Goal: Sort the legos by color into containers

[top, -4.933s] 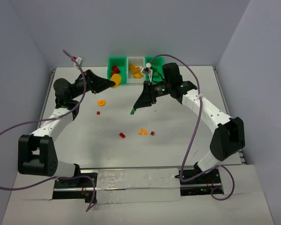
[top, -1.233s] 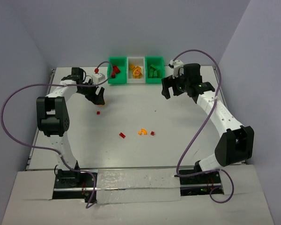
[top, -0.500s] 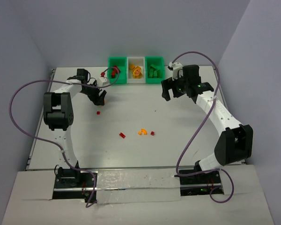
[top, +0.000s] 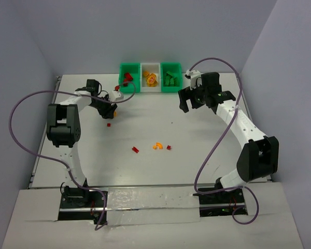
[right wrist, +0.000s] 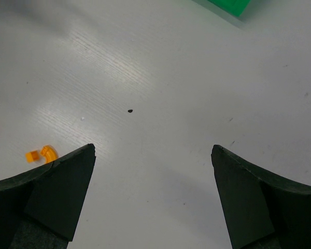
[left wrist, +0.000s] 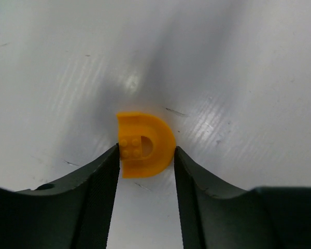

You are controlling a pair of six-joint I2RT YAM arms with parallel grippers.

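Observation:
An orange curved lego [left wrist: 145, 150] lies on the white table, and my left gripper [left wrist: 146, 151] is closing on it, one finger against each side. From above, this gripper [top: 110, 110] is down at the table's far left, just in front of the containers. These are a green bin [top: 129, 78] with red legos, a white bin [top: 151, 78] with orange ones, and a green bin [top: 171, 78] with green ones. My right gripper [top: 182, 106] hovers open and empty [right wrist: 153, 150] below the right bin.
Loose legos lie on the table: a small red one [top: 109, 125] near the left gripper, another red one [top: 135, 150], an orange curved one [top: 157, 146] [right wrist: 41, 153] and a red bit [top: 169, 148] mid-table. A tiny dark speck [top: 171, 123] lies further back.
The left jaws are now closing on the orange curved lego, and that wrist shifted slightly. The right arm has moved sideways and down, and its gripper has opened.

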